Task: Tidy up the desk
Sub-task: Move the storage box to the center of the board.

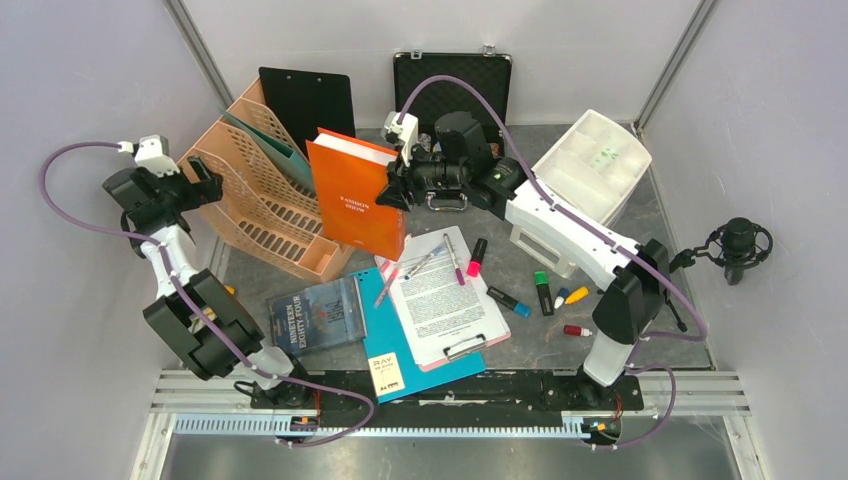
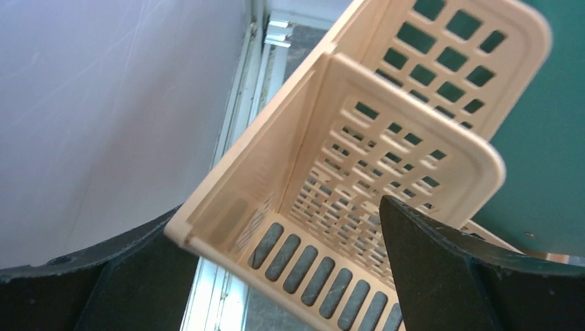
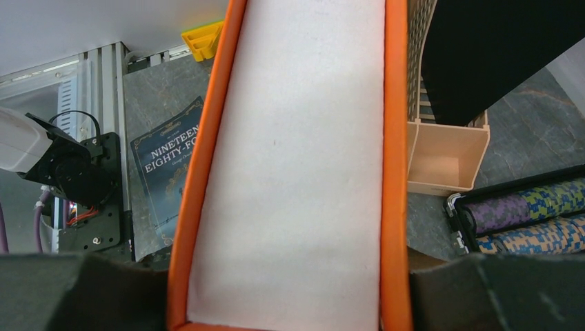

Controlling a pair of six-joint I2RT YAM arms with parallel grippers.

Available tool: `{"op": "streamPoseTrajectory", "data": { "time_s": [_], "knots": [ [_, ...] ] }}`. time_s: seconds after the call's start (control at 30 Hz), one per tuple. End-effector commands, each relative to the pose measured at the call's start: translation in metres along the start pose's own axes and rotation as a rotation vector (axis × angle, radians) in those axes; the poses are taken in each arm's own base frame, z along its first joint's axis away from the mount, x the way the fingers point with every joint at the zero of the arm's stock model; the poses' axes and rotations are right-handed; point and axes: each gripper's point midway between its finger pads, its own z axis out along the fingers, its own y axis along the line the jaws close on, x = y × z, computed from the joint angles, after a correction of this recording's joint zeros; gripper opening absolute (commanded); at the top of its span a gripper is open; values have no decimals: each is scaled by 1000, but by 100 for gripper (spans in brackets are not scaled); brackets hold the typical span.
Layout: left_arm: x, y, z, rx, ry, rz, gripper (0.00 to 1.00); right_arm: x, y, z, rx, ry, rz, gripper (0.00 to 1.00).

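Observation:
The dark grey desk [image 1: 530, 340] holds scattered stationery. My right gripper [image 1: 392, 190] is shut on an orange hardback book [image 1: 355, 195] and holds it upright next to the peach file organiser [image 1: 255, 190]. In the right wrist view the book's white page edge [image 3: 290, 158] runs between my fingers [image 3: 483, 296], which press on both covers. My left gripper [image 1: 205, 180] is open at the organiser's left end. In the left wrist view its fingers [image 2: 469, 276] stand wide apart, with the organiser's slotted end [image 2: 331, 207] between them.
A black clipboard [image 1: 305, 100] stands in the organiser. A black case [image 1: 450, 80] and a white compartment box [image 1: 595, 160] are at the back. A dark book [image 1: 315, 315], teal folder [image 1: 420, 350], paper clipboard [image 1: 445, 300] and highlighters [image 1: 541, 290] lie at the front. A microphone [image 1: 740, 245] stands on the right.

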Motion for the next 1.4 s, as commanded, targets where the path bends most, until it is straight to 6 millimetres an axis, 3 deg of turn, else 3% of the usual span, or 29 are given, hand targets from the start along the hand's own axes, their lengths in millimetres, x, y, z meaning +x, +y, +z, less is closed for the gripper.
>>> {"op": "streamPoseTrajectory", "data": {
  "time_s": [0.0,0.17,0.53,0.8,1.03,1.37],
  "knots": [
    [-33,-22,-1,154,-124,105,100,-21,1,-1,-1,-65,-32,0],
    [-11,-45,-11,257,-101,129,100,-33,0,1,-3,-81,-47,0],
    [38,-73,-34,339,-25,88,96,-50,-3,14,-14,-108,-71,0],
    [57,-98,-63,390,13,91,96,-74,23,32,-64,-149,-137,0],
    [56,-101,-79,346,20,137,100,-78,37,57,-95,-151,-194,0],
    [20,-67,-89,229,24,168,100,-77,46,92,-131,-164,-233,0]
  ]
}}
